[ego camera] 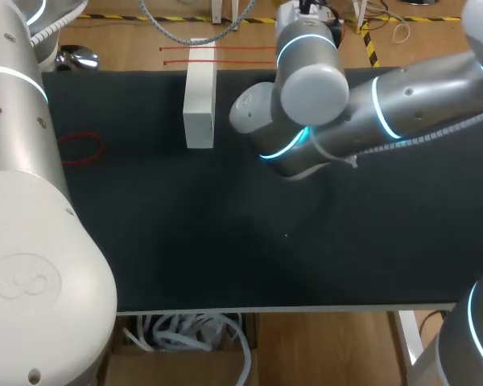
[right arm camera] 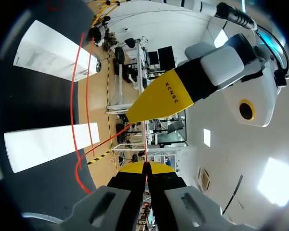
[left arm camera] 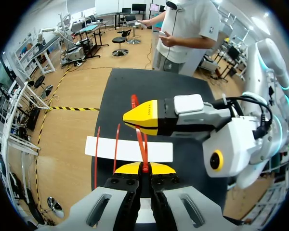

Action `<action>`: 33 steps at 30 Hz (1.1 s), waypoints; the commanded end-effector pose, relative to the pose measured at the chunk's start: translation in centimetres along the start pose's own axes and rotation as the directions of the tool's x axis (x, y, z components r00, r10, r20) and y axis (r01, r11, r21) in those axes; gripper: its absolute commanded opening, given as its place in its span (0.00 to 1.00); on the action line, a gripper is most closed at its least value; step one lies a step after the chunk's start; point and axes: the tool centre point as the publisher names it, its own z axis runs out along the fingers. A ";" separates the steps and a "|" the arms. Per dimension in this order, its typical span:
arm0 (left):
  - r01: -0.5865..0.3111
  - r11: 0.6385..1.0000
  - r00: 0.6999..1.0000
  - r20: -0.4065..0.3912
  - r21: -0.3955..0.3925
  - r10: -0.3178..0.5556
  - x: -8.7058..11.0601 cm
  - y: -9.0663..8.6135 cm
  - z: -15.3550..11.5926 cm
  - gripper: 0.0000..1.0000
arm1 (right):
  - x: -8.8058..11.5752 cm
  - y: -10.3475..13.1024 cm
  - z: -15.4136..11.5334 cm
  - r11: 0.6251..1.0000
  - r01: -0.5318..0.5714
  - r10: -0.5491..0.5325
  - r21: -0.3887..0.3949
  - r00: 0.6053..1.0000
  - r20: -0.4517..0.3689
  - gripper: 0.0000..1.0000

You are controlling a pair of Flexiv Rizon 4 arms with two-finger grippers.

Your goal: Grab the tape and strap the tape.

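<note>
Red tape (left arm camera: 142,144) is pinched between the closed yellow tips of the left gripper (left arm camera: 144,168). It stretches a short way ahead to the right gripper (right arm camera: 145,166), whose fingers are clamped on it too. Looser strands of the tape cross the white block (ego camera: 200,96) on the black table (ego camera: 225,241).
</note>
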 end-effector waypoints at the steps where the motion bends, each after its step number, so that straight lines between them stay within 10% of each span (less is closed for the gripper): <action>1: 0.002 1.000 1.000 -0.004 -0.005 -0.002 -0.1 -0.1 -0.1 0.00 | -0.1 0.4 0.3 1.000 -0.012 0.012 0.004 1.000 0.007 0.00; 33: 0.002 1.000 1.000 -0.004 -0.005 -0.002 -0.1 -0.1 -0.1 0.00 | -0.2 0.4 0.0 0.999 0.048 -0.048 -0.004 0.998 0.031 0.00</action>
